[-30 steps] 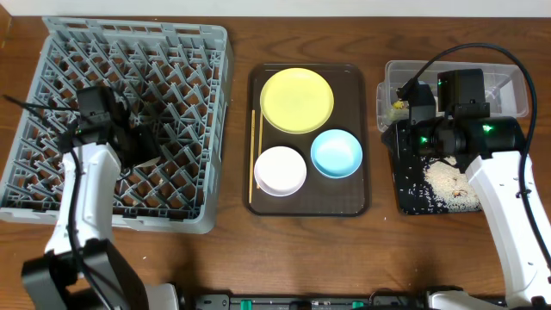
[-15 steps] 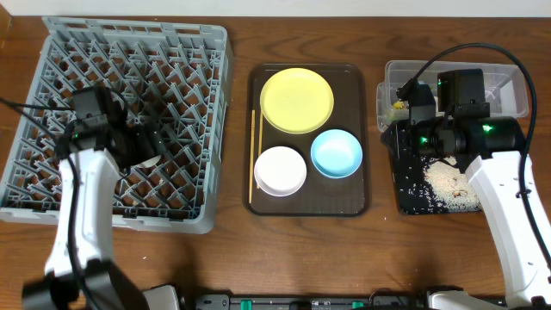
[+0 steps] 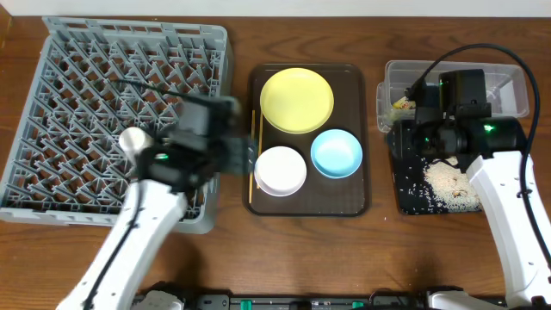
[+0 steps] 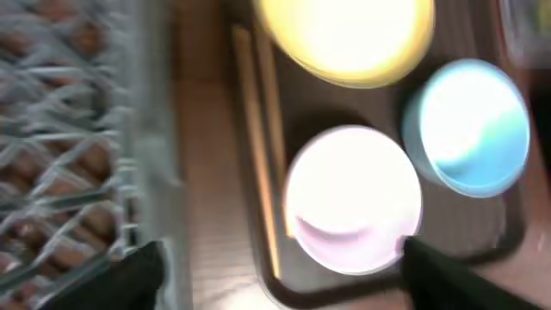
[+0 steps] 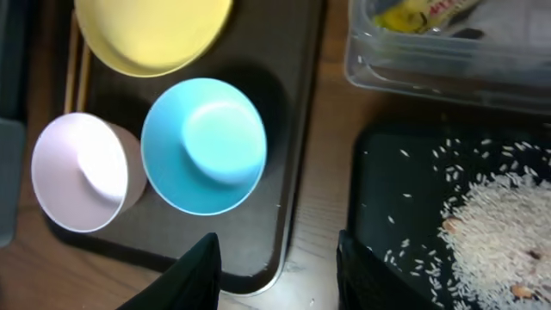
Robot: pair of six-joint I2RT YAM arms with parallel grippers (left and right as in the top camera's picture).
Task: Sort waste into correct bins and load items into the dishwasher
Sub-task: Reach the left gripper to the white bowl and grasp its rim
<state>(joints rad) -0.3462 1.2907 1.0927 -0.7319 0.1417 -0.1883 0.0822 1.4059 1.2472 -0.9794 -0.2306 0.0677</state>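
The grey dish rack [image 3: 86, 69] is sitting at the far left of the bench [image 3: 258, 250]. The small white cup [image 3: 132, 140] is resting among its pegs, well to the left of the left tool [image 3: 244, 158]. That tool is hanging over the rack's right edge and the left rim of the brown tray [image 3: 353, 202]. It is showing blurred in the overhead view.

In the left wrist view its fingers [image 4: 138, 275] are standing wide apart and gripping nothing. The whitish-pink bowl [image 4: 353, 198] is lying below, between them. The chopsticks [image 4: 254, 146] are lying side by side nearer the left finger, just beside the bowl. The yellow plate [image 4: 344, 34] is sitting farther ahead of the tool, and the light blue bowl [image 4: 469, 125] is sitting ahead and to its right.

The right tool [image 5: 277, 250] is hovering over the strip of bench between the brown tray and the black tray [image 5: 379, 172]. Its fingers are also spread apart and empty. The blue bowl is lying ahead and to its left. The black tray, to its right, is carrying the rice scraps [image 5: 491, 232], some heaped and some scattered. Ahead and to its right, the clear container [image 5: 387, 65] is holding the orange-yellow wrapper [image 5: 422, 13].
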